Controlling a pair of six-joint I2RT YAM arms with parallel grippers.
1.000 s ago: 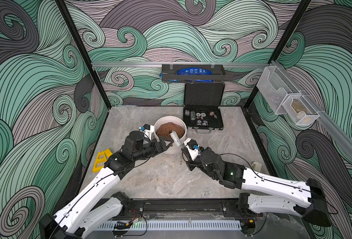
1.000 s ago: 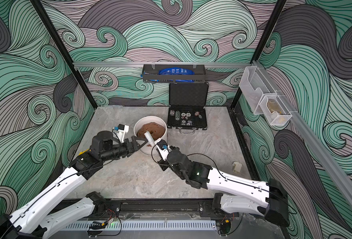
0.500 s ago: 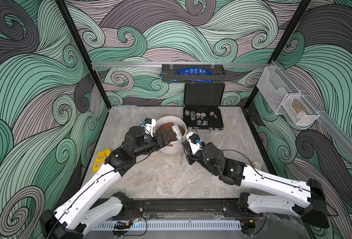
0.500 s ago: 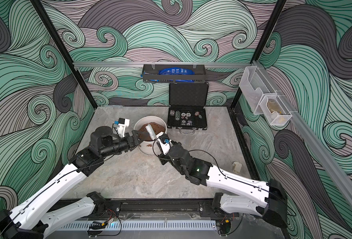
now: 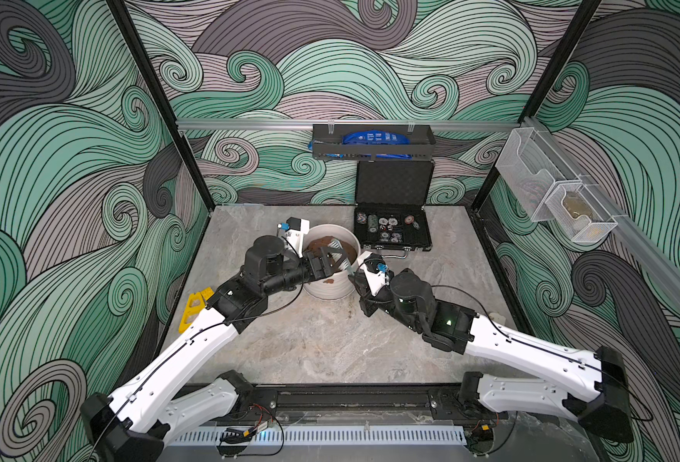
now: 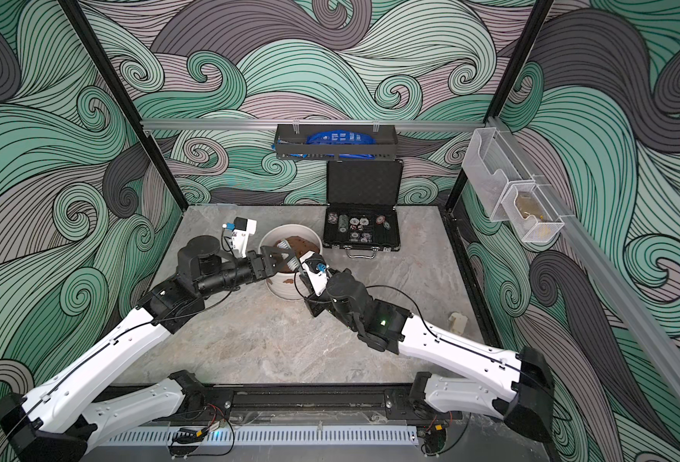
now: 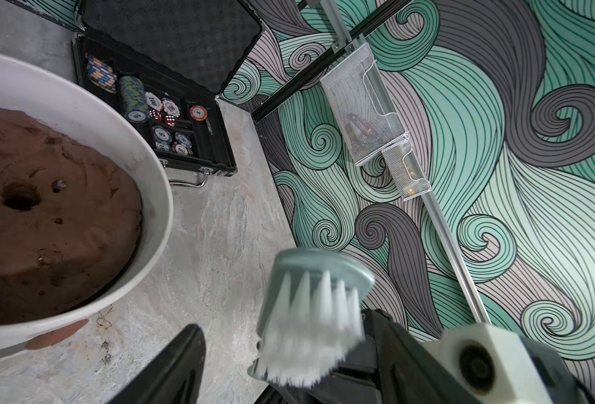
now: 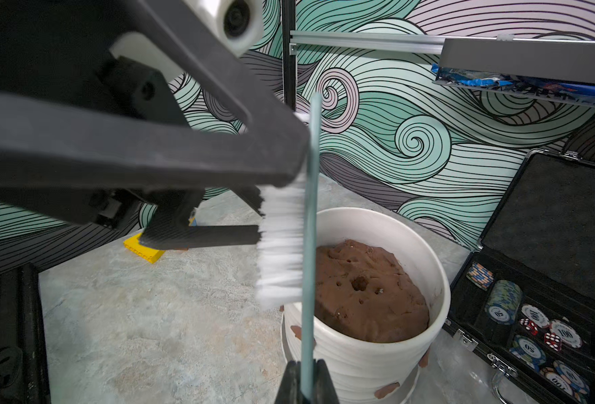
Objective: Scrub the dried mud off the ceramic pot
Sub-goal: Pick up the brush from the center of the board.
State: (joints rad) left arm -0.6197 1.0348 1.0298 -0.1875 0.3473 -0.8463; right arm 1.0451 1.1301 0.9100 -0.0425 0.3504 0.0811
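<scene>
The ceramic pot (image 5: 317, 289) (image 6: 277, 289) (image 8: 366, 360) (image 7: 156, 210) is white and ribbed, standing mid-table with a brown soil mound inside. Dried mud (image 5: 328, 281) (image 6: 288, 281) (image 8: 387, 390) (image 7: 58, 335) shows as small reddish patches on its outer wall. My right gripper (image 8: 306, 383) (image 5: 355, 280) is shut on the thin handle of a pale teal brush (image 8: 280, 245) (image 7: 313, 290) (image 5: 338, 245), held upright at the pot's near rim. My left gripper (image 7: 282, 320) (image 5: 336, 258) (image 6: 286, 260) is open, its black fingers (image 8: 201, 236) straddling the white bristles.
An open black chip case (image 5: 392, 236) lies just behind and right of the pot. A yellow block (image 5: 194, 308) sits at the table's left edge and a small cream object (image 6: 458, 320) near the right edge. Wire baskets (image 5: 550, 192) hang on the right wall.
My left gripper has risen, from beside the pot to over its rim, and its jaws have narrowed around the brush head. The right gripper has lifted the brush slightly towards the pot.
</scene>
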